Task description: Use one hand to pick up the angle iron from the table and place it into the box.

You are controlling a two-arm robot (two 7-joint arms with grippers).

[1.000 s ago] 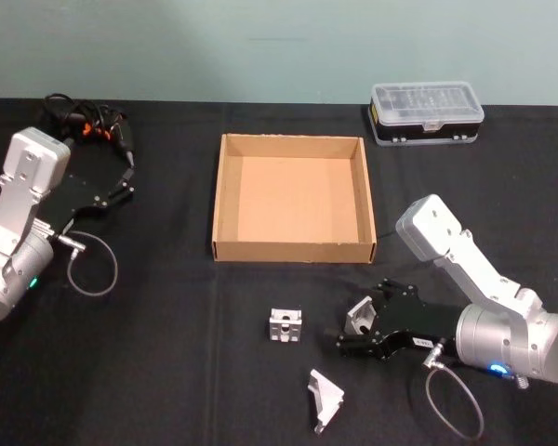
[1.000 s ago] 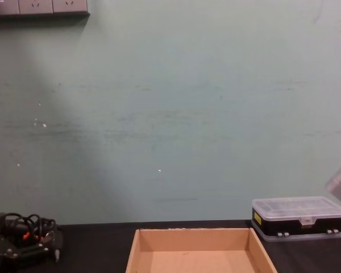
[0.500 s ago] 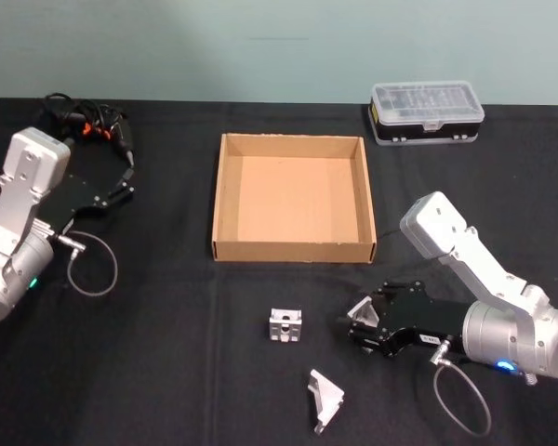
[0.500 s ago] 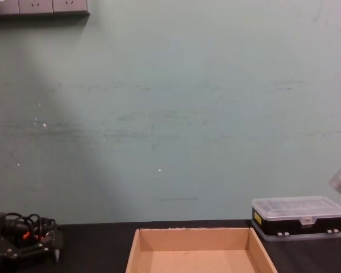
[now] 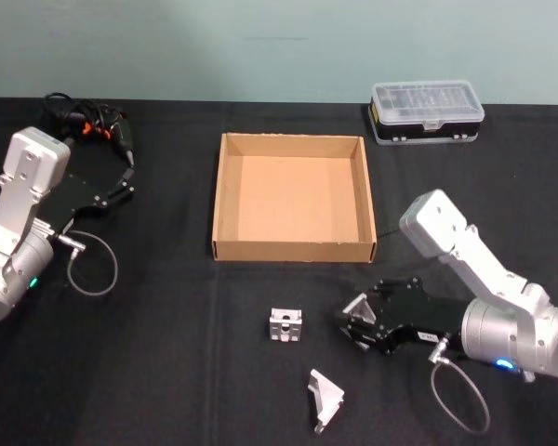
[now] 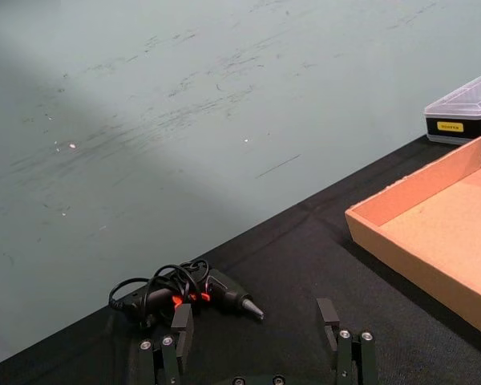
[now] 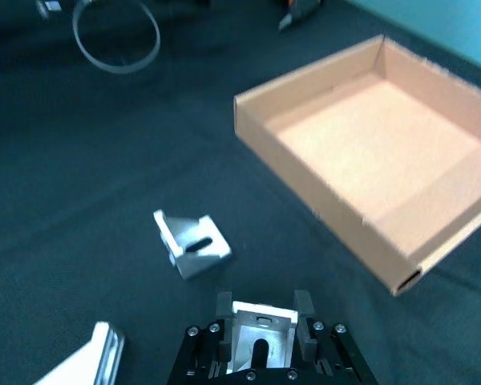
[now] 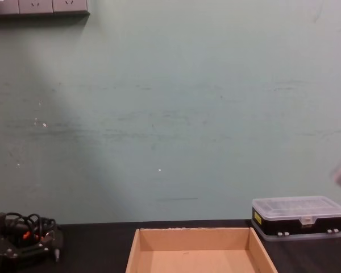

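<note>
An angle iron (image 5: 360,305) sits between the fingers of my right gripper (image 5: 354,318), low over the black table (image 5: 167,353) in front of the box's near right corner. In the right wrist view the gripper (image 7: 262,307) is shut on this angle iron (image 7: 260,327), one black finger against each side. A second angle iron (image 5: 285,325) lies to its left, and a third (image 5: 325,400) lies nearer to me. The tan cardboard box (image 5: 225,200) stands at the table's middle, with nothing inside. My left gripper (image 5: 126,183) is parked at the far left, open (image 6: 255,317).
A black plastic case with a clear lid (image 5: 426,111) stands at the back right, behind the box. A black hot glue gun with tangled cable (image 5: 88,125) lies at the back left, just beyond the left gripper. Cable loops hang by each wrist (image 5: 93,265).
The right gripper has turned and settled around the angle iron, drawing its fingers against it. The left arm, the box and the two loose angle irons have not moved.
</note>
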